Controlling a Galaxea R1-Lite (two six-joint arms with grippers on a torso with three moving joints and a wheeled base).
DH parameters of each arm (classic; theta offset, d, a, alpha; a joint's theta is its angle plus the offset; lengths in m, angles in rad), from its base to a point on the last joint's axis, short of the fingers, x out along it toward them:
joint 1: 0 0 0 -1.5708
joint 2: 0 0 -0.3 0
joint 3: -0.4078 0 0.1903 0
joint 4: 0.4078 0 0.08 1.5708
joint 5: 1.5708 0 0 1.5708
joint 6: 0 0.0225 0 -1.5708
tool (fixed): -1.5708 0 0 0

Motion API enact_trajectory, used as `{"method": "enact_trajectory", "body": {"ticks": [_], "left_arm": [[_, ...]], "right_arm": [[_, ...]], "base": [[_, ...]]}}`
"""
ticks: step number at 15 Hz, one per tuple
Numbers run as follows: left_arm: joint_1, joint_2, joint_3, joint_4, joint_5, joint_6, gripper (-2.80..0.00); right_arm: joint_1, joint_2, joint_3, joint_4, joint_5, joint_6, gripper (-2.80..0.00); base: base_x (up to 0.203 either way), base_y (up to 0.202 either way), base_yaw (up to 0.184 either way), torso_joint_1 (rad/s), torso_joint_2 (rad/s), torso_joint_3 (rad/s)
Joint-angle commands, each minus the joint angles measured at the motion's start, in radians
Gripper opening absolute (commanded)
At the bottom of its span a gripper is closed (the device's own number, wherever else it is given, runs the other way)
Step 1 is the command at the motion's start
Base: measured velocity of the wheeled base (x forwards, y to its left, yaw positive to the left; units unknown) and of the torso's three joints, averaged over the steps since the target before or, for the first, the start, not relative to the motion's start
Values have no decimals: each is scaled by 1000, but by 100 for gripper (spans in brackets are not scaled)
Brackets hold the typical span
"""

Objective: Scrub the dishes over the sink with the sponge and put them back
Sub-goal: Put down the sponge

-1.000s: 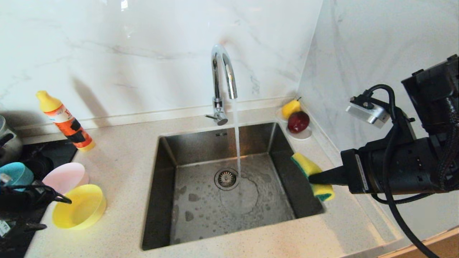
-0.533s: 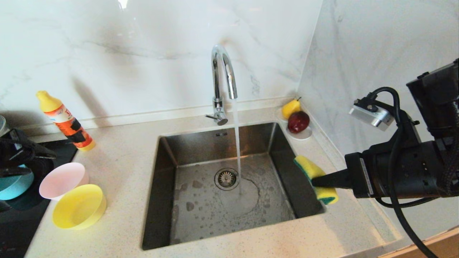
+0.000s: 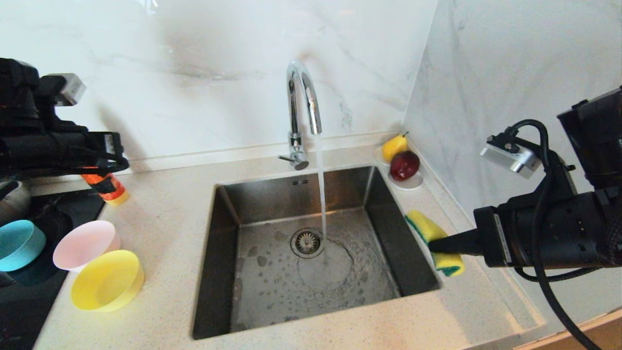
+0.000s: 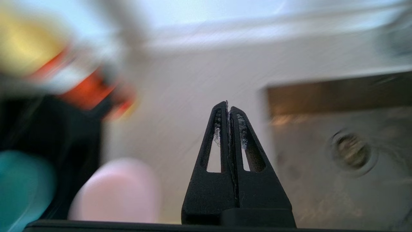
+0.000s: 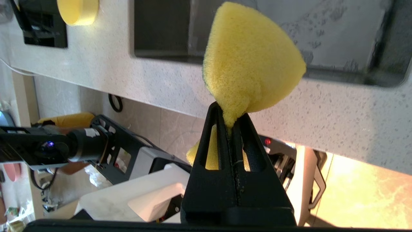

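Note:
Three bowls stand left of the sink: light blue (image 3: 19, 244) on the black hob, pink (image 3: 85, 243) and yellow (image 3: 107, 279) on the counter. My left gripper (image 3: 124, 165) hangs high above them, in front of the orange bottle. It is shut with nothing in it (image 4: 228, 104), and the pink bowl (image 4: 119, 190) lies below it. My right gripper (image 3: 432, 244) is shut on the yellow-green sponge (image 3: 435, 238) at the right rim of the steel sink (image 3: 384, 233). The sponge (image 5: 251, 58) bulges out beyond the fingertips of that right gripper (image 5: 230, 114).
The chrome tap (image 3: 303, 97) runs water onto the sink floor near the drain (image 3: 307, 242). An orange detergent bottle (image 3: 109, 187) stands behind the left gripper. A white saucer (image 3: 410, 183) with a pear and a red apple sits in the back right corner. Marble walls close the back and right.
My left arm has risen from the bowls at the lower left to beside the bottle, and its jaws have closed on nothing. The right gripper has barely shifted right with the sponge.

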Motion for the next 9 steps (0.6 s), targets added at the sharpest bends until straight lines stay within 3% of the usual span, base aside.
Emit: {"method": "enact_trajectory", "body": {"ticks": [1,4,5,7,9], "left_arm": [[-116,-30,114,-252,23,9,-280],[-198,-261,235,-284,46,23,-280],[-211,-341,269,-283,83,38,-280],[-223,-493,340,-253,242,55,-280],[-228,-662,440,-207,352,64,-280]], "right_arm": [[-1,5,8,2,1,2,-280],[-2,18,9,-45,4,2,-280],[-2,19,15,-59,4,3,-280],[-2,22,28,-61,4,3,-280],[-1,19,27,-61,2,3,-280]], "base": [[0,0,0,0,0,0],[0,0,0,0,0,0],[0,0,0,0,0,0],[0,0,0,0,0,0],[0,0,0,0,0,0]]}}
